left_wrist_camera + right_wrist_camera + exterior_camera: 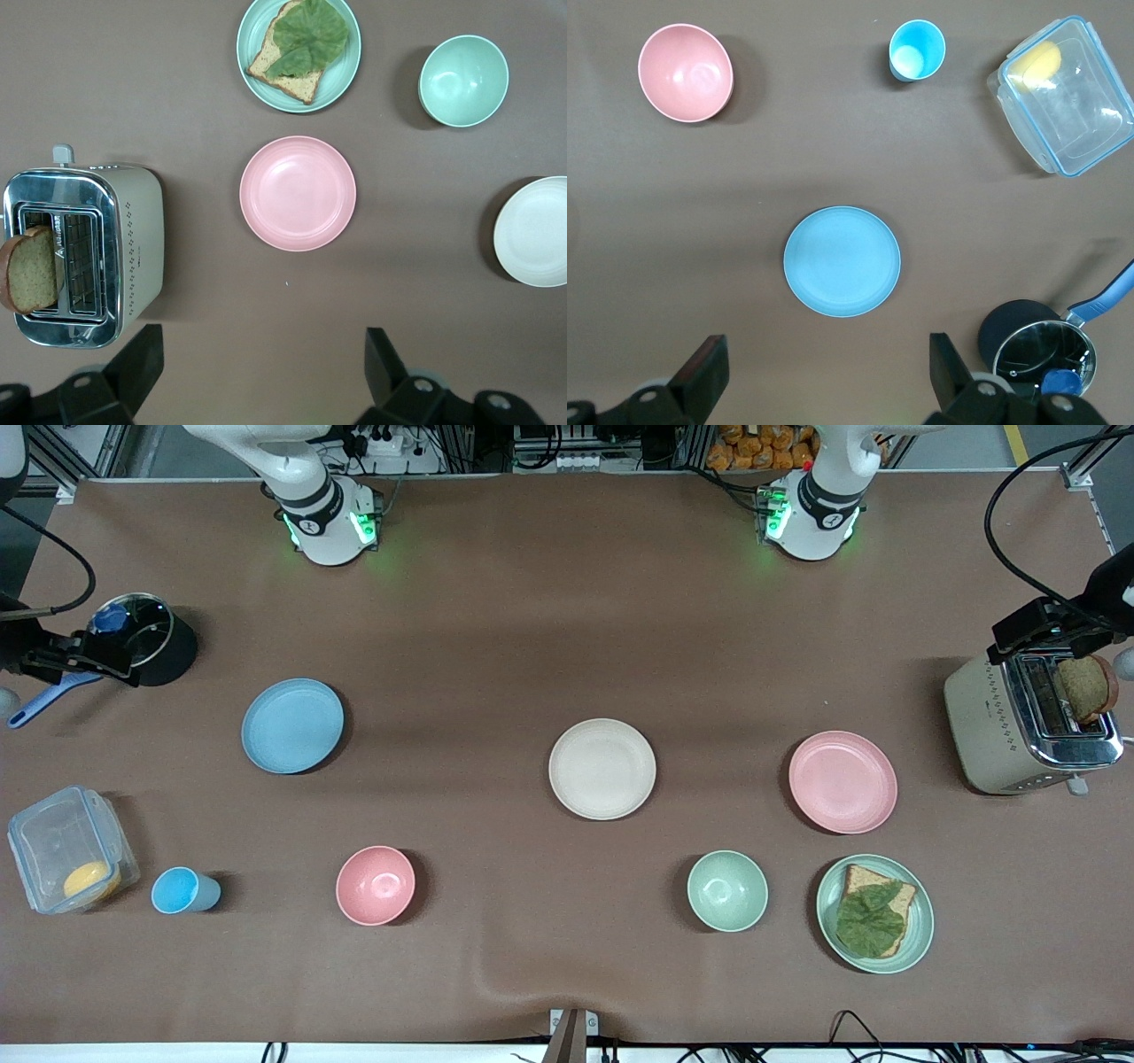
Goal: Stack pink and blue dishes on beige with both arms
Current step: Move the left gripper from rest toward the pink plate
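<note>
Two spread pincers hang high, left [257, 376] over the pink plate [842, 781], right [824, 376] over the blue plate [292, 725], the beige plate [601, 768] between them.

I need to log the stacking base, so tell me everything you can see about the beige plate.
The beige plate is flat, round, cream-coloured and matte, with a shallow rim. It lies upright and empty on the brown table, about midway between the blue plate and the pink plate. Nothing rests on it or touches it; neither gripper is near it.
</note>
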